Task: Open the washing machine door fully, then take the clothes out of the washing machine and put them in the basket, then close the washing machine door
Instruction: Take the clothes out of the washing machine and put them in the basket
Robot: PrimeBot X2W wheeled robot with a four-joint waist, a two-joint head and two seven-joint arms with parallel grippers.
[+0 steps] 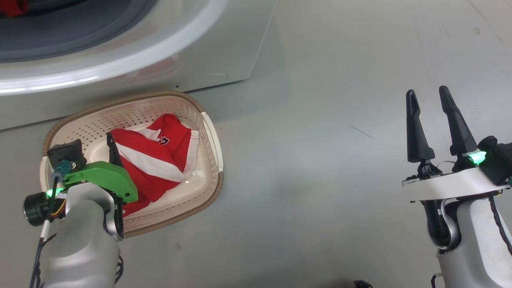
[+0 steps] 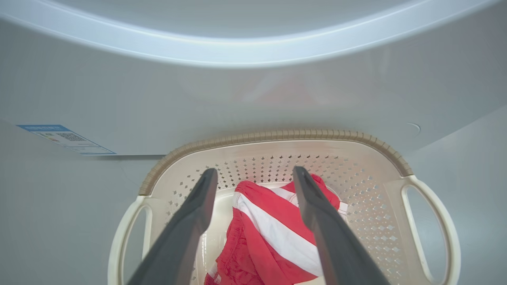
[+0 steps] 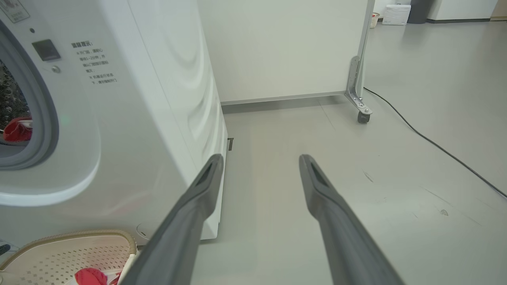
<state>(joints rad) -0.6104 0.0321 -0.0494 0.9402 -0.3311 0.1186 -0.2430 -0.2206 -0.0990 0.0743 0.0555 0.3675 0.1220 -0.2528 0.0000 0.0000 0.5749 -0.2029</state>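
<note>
Machine count: one washing machine (image 1: pixel 224 48), white, its round opening uncovered at the top left of the head view.
Machine position: it stands on the grey floor (image 1: pixel 320 180), directly behind the basket.
Basket count: one basket (image 1: pixel 160 97), cream with perforated walls, a brown rim and two white side handles.
Basket position: on the floor, just beside the foot of the machine's front panel.
Clothes count: two red pieces of the clothes in sight, one in the basket (image 1: pixel 160 160) and one inside the drum (image 3: pixel 16 130).
Basket garment: red with broad white stripes and a dark number print, crumpled on the basket's bottom.
Gripper count: two, each with two long dark fingers.
Left gripper (image 2: pixel 255 172): fingers spread apart and holding nothing; it hangs over the basket, and the striped garment lies below and between the two fingers, apart from them.
Right gripper (image 1: pixel 427 92): fingers spread and empty, over bare floor, well apart from basket and clothes.
Label count: one small blue label (image 2: pixel 65 138), low on the machine's front.
</note>
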